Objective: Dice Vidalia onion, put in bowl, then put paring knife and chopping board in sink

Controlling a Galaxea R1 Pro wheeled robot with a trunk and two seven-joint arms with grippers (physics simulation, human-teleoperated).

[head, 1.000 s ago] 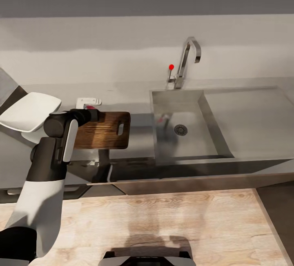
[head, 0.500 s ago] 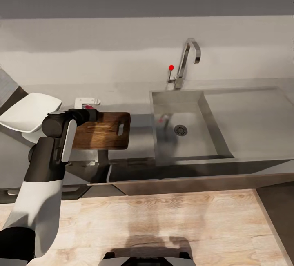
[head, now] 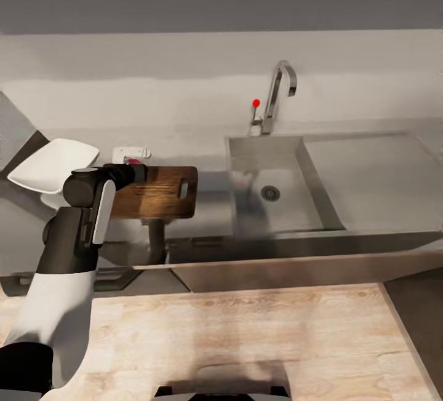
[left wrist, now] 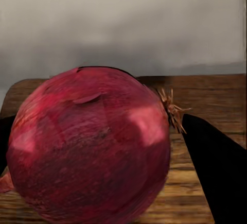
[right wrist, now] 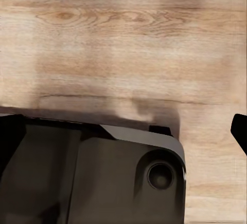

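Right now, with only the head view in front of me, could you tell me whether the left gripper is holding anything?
Observer: Yes, the left wrist view shows the left gripper clamped around a red onion.
Operator: Thank you. What lies beneath it?
Observer: The chopping board; its wood grain shows behind and under the onion.
Operator: And where is the right wrist camera pointing?
Observer: At the wooden floor and the robot's dark base.

A brown wooden chopping board (head: 157,192) lies on the grey countertop (head: 209,182), left of the steel sink (head: 277,192); a white bowl (head: 52,164) sits farther left.
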